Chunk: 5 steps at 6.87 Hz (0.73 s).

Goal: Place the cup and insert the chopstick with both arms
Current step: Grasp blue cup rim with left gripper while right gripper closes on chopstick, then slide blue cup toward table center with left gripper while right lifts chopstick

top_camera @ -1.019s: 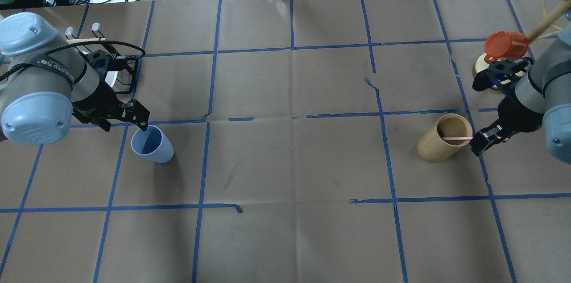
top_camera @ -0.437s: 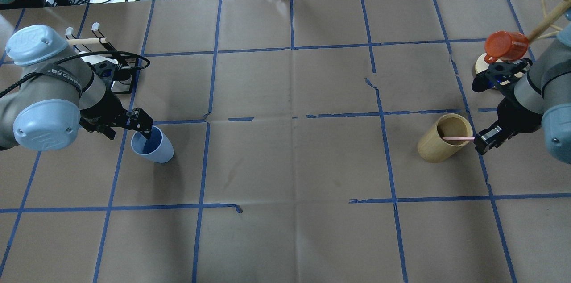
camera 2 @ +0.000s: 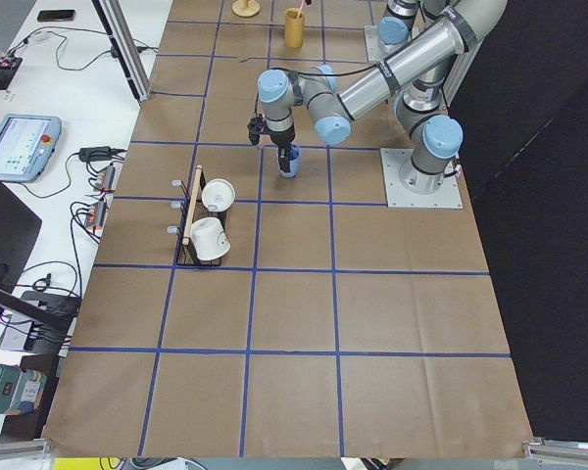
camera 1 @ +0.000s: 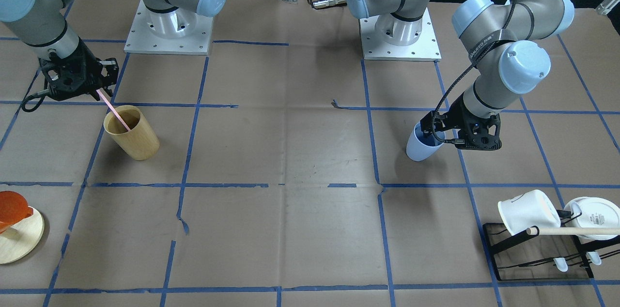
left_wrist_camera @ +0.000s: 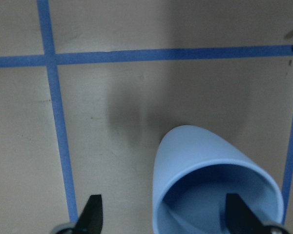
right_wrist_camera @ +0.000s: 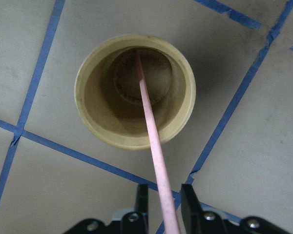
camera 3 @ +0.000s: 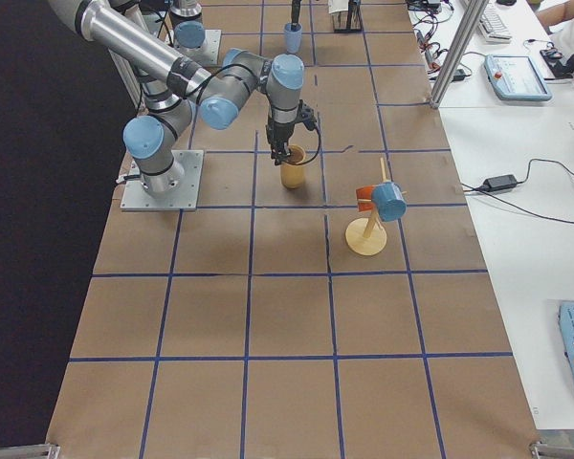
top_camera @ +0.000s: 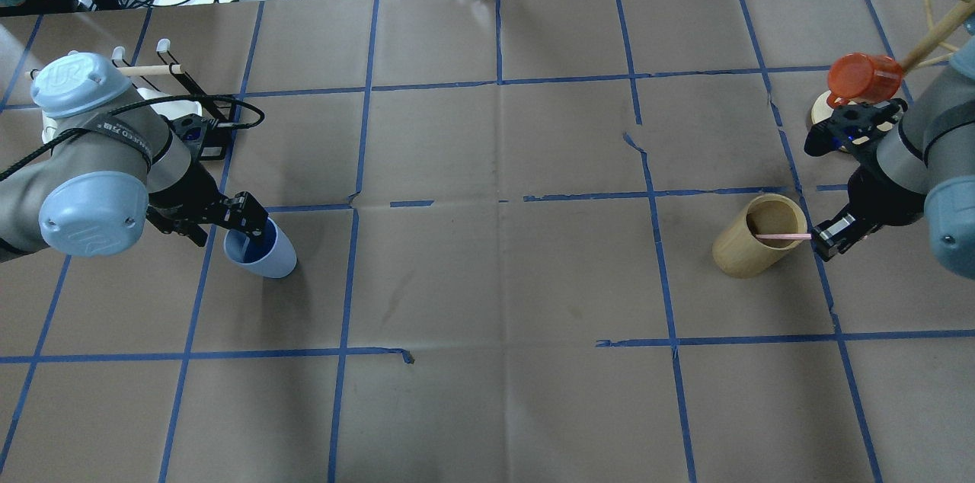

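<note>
Left gripper (left_wrist_camera: 163,217) wide open, straddling rim of cup (top_camera: 274,258): one finger inside, one outside. Cup on table (top_camera: 495,277), left-middle of overhead frame. Right gripper (right_wrist_camera: 165,207) closing on chopstick (right_wrist_camera: 150,122) top end; lower end inside wooden cup (top_camera: 735,254), right-middle.

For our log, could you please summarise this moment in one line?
left gripper: open, one finger inside cup | right gripper: astride chopstick leaning in wooden cup, grip unclear
</note>
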### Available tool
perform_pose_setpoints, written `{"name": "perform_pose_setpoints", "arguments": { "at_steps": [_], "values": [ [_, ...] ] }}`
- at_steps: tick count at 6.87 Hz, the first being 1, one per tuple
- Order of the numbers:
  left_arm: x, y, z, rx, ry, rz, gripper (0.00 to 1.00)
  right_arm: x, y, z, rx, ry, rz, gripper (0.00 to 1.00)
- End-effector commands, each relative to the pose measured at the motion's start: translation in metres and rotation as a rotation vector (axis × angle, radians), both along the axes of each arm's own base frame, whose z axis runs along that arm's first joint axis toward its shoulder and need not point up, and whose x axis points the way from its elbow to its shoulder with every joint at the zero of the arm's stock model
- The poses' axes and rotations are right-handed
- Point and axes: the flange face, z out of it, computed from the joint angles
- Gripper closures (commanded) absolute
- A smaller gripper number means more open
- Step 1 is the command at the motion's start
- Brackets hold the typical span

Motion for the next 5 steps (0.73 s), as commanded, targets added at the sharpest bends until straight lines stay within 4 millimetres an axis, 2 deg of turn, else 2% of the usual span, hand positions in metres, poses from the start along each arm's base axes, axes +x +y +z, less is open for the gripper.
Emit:
{"name": "perform_pose_setpoints", "arguments": {
  "at_steps": [1,2,3,5],
  "values": [
    [0.0,-0.001,-0.004,0.008,0.003,0.004,0.9,0.007,-0.002,0.002,-0.005,0.0,-0.001,0.86],
    [0.0,-0.001,-0.003,0.006,0.002,0.004,0.98,0.01,-0.002,0.003,-0.004,0.007,-0.021,0.91],
    [0.0,-0.004,0.003,-0.005,-0.002,0.002,1.0,0.008,-0.007,0.013,-0.009,0.009,-0.022,0.91],
    [-0.014,-0.017,0.022,-0.037,-0.012,0.05,1.0,0.005,-0.016,0.045,0.019,0.0,-0.023,0.91]
  ]
}}
